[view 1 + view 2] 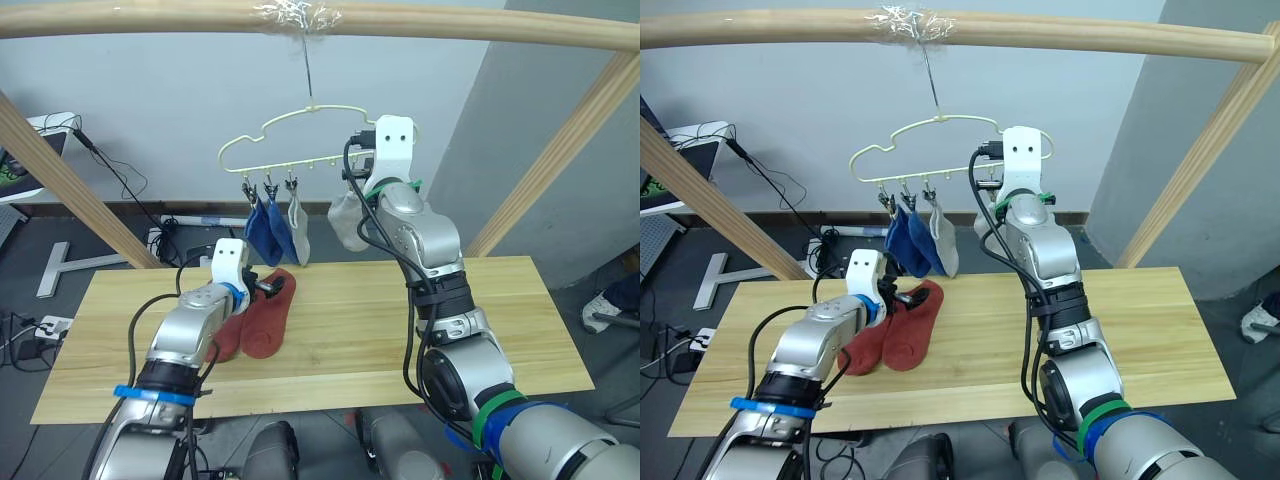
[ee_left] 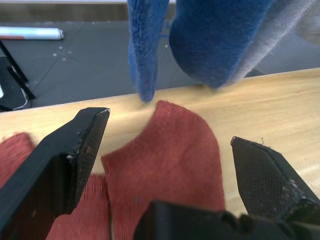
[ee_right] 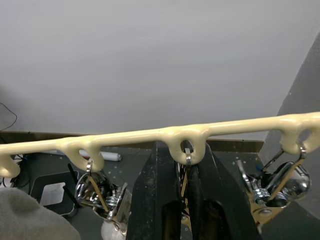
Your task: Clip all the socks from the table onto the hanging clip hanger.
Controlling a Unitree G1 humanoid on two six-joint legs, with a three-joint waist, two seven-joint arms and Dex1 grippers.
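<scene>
- The left gripper (image 2: 165, 165) hovered open over the two rust-red socks (image 1: 268, 315) lying on the bench (image 1: 400, 320).
- The right gripper (image 3: 182, 200) had its fingers pinched on a clip (image 3: 188, 167) of the clip hanger (image 1: 300, 140), beside a grey sock (image 1: 345, 222).
- Best practice: seat that sock's cuff deep before releasing.

The right gripper (image 3: 182, 200) covers the lower part of the clip (image 3: 188, 159) under the clip hanger (image 1: 300, 140) bar, so what it pinches cannot be told. A grey sock (image 1: 345, 222) below the hanger is partly hidden by the right arm. The second rust-red sock (image 2: 20, 145) is cut off by the left gripper's finger (image 2: 60, 160).
</scene>
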